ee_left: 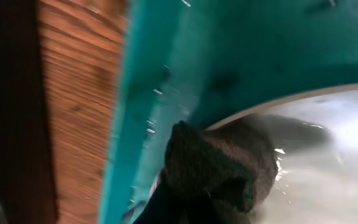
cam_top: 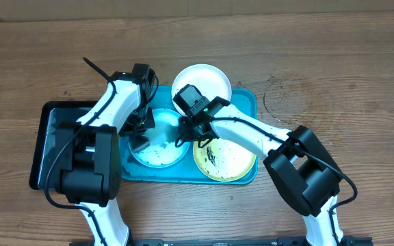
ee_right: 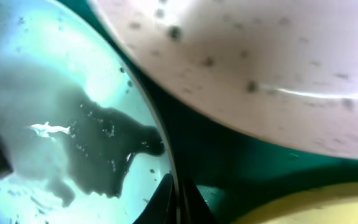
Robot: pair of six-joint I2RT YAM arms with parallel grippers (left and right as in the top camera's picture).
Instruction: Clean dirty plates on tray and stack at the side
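Observation:
The teal tray (cam_top: 246, 102) holds three plates. The white plate (cam_top: 200, 80) lies at the back, the pale-teal-rimmed plate (cam_top: 163, 152) front left, and the yellow-green-rimmed plate (cam_top: 228, 162) front right with black smudges. My left gripper (cam_top: 141, 135) is shut on a dark grey cloth (ee_left: 219, 165) and presses it on the left part of the teal-rimmed plate (ee_left: 328, 143). My right gripper (ee_right: 179, 200) is shut on the right rim of that plate (ee_right: 55, 93), between the white plate (ee_right: 260, 56) and the yellow-green plate (ee_right: 309, 205). The plate's centre looks wet.
A smaller black rectangular tray (cam_top: 50, 147) lies left of the teal tray, partly under my left arm. Bare wooden table (cam_top: 334, 82) spreads to the right and back. The teal tray's left rim (ee_left: 120, 124) runs beside the wood in the left wrist view.

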